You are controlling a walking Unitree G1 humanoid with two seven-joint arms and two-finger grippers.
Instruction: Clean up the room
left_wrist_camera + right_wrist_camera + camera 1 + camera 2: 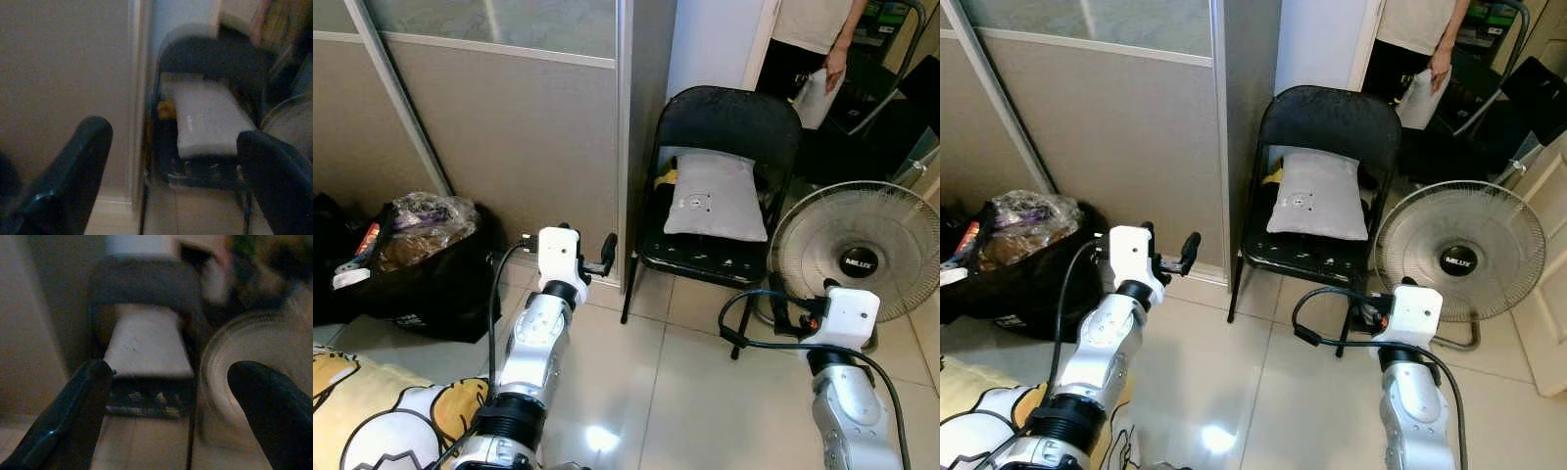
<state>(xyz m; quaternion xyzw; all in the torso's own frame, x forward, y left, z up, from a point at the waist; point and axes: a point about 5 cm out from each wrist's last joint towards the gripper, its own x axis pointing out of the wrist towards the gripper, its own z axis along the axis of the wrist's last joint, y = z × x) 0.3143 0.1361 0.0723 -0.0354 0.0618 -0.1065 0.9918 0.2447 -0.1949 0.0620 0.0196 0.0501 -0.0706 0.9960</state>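
Approach to chair, nothing picked up yet.
We had the left end effector (589, 257) and right end effector (166, 396) both raised with fingers apart and empty, aimed at the grey pillow (717, 199) lying on the black folding chair (729, 127) far centre. Cleanup looked barely begun to us: full black bag (416, 264) on the floor at left, fan (857, 250) at right, yellow-patterned bedding (382, 411) near left. A person (813, 29) stood far right, cut off at the top. Wrist views were blurred; a yellow item beside the pillow stayed unclear.
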